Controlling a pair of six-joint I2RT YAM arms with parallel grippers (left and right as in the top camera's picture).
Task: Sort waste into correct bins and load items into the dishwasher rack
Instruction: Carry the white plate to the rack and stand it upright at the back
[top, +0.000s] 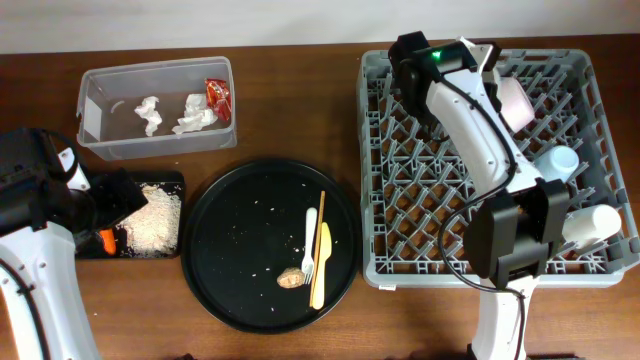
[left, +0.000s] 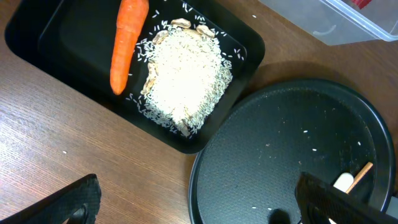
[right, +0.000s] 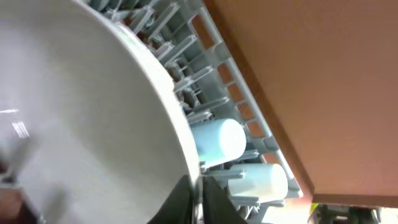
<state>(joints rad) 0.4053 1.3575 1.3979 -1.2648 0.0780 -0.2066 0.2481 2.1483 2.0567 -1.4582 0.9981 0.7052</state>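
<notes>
My right gripper (right: 200, 193) is shut on the rim of the white round plate (right: 81, 112) and holds it on edge over the far side of the grey dishwasher rack (top: 372, 170). In the rack are a light blue cup (top: 560, 160) and a white cup (top: 590, 222). My left gripper (left: 199, 202) is open and empty above the shallow black tray (left: 56, 37). The shallow tray holds a carrot (left: 127, 40) and rice grains (left: 186, 74).
The clear tub (top: 160, 145) at the back left holds white napkins (top: 150, 112) and a red wrapper (top: 217, 93). On the round black tray (top: 250, 240) lie a white fork (top: 310, 245), a pale yellow knife (top: 322, 265) and a brown lump (top: 291, 278).
</notes>
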